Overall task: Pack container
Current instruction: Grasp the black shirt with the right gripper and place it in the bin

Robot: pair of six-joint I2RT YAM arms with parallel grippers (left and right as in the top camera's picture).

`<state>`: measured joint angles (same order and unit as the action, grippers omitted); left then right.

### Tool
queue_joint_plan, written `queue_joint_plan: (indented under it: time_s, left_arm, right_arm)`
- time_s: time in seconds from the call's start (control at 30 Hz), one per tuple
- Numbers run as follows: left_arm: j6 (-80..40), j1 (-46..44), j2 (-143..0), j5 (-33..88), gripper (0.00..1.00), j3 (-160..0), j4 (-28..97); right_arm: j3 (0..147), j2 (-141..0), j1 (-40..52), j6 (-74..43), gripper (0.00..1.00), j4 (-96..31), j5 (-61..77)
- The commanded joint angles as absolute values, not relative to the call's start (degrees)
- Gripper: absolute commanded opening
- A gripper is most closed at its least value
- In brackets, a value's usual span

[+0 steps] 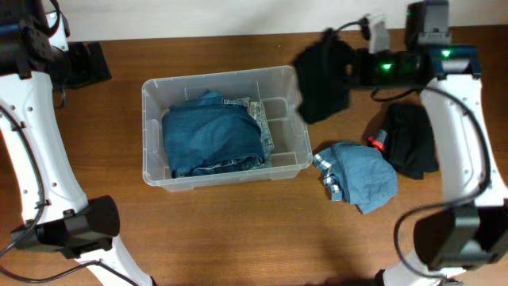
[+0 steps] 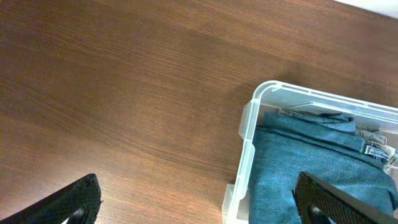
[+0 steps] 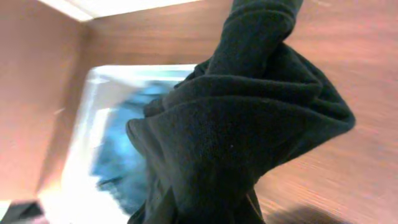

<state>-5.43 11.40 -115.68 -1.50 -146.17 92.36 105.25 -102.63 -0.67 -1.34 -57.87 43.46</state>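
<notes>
Jaws on our right pinch a floppy black cloth (image 1: pixel 321 75) by the container (image 1: pixel 206 179); left jaws gape, empty. We think that bin on the surface (image 1: pixel 238 238) is stiff, light; grab its rim.

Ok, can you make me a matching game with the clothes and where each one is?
Things:
1. dark blue clothes
2. plain black cloth
3. light blue cloth
4. black cloth with a red bit

Places:
A. lying on the table, far to the right
B. held up in the air by the right tool
C. inside the container
D. on the table, just right of the container

Pairs: 1-C, 2-B, 3-D, 4-A
</notes>
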Motion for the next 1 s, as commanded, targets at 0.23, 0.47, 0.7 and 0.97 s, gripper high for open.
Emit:
queue_joint_plan:
  time_s: [0.23,0.47,0.7,0.97]
  left_arm:
    - [-5.3,11.7,-115.5,-1.4,1.00,-146.8,92.3]
    - [-5.3,11.7,-115.5,-1.4,1.00,-146.8,92.3]
    - [-5.3,11.7,-115.5,-1.4,0.99,-146.8,92.3]
    - [-5.3,11.7,-115.5,-1.4,0.99,-146.8,92.3]
  right_arm:
    - [105.4,-105.3,26.4,-10.5,0.14,-46.3,49.9]
    - [105.4,-109.3,36.2,-15.8,0.21,-40.6,36.5]
    - [105.4,-120.9,36.9,-17.0,0.21,-38.5,28.0]
    - [106.1,-118.0,34.0,-12.0,0.22,-38.5,27.1]
